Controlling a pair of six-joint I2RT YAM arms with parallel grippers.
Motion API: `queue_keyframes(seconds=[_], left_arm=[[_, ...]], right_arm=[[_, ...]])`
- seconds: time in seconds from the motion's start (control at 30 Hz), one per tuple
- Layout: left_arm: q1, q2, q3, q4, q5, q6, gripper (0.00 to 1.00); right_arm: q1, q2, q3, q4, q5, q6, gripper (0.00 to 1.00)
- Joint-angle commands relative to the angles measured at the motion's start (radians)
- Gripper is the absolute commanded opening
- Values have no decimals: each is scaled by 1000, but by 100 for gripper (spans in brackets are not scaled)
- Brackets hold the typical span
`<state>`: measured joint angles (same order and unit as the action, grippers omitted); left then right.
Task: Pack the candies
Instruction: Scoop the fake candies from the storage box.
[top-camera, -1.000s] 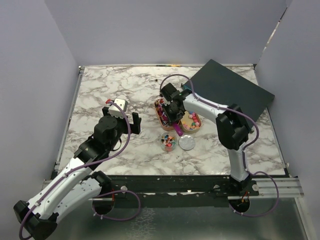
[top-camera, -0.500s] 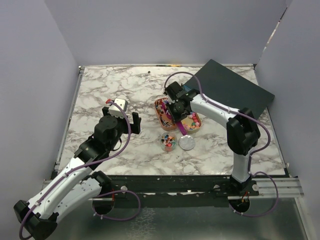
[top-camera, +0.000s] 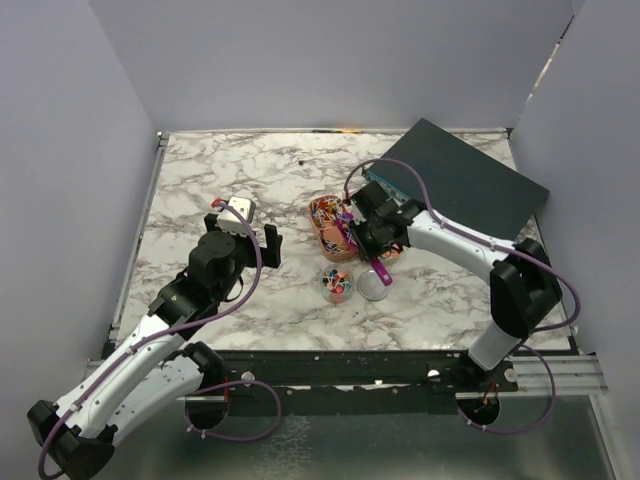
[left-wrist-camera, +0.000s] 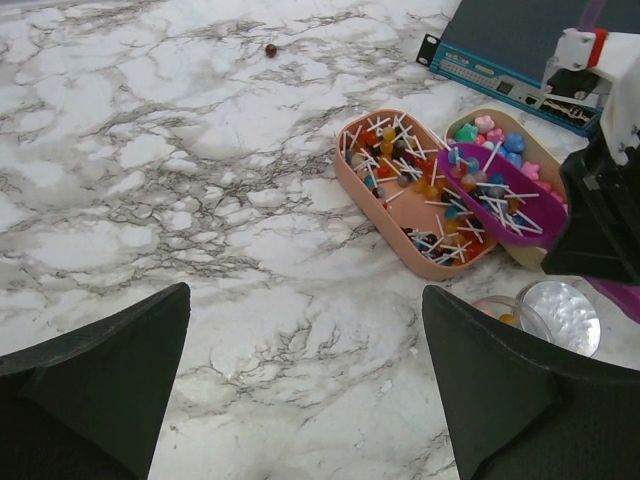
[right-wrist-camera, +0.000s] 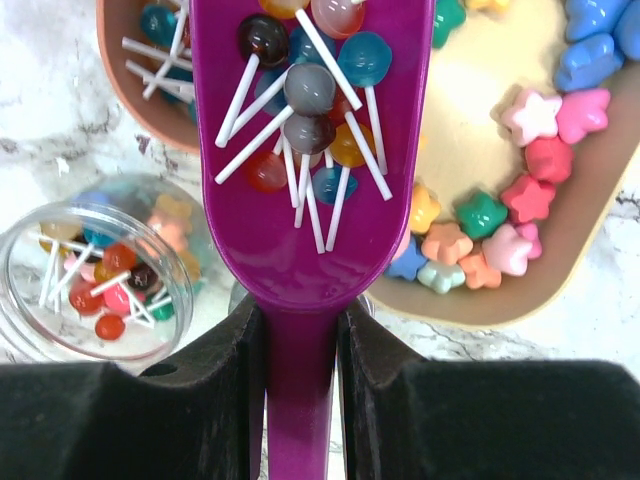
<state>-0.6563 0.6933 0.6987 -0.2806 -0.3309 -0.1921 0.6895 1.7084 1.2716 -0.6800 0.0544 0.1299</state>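
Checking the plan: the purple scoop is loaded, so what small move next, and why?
Probably shift the right pincer toward the open jar: the loaded scoop sits beside it, not over its mouth, so tipping now would spill lollipops.

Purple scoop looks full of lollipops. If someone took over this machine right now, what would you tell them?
Right pincer: shut on the purple scoop, loaded with lollipops, held above the trays, next to the jar.
Left pincer: open, empty, off to the left.
Pink tray holds lollipops; beige tray holds pastel sweets.
Done: jar part-filled with both.
Left: tip this load in, probably scoop more, then fit the lid lying beside the jar.
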Motion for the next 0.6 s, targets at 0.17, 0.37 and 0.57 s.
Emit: queue_keyframes(seconds=[0.17, 0.37, 0.57], left_arm=[[3, 1, -6, -16, 8, -41, 99], [3, 1, -8, -19, 25, -55, 99], [3, 4, -7, -20, 26, -56, 99]], right_arm=[[-4, -245, -229, 177, -106, -179, 1], [-4, -393, -308, 180, -206, -376, 1], [-2, -443, -270, 30, -274, -522, 1]])
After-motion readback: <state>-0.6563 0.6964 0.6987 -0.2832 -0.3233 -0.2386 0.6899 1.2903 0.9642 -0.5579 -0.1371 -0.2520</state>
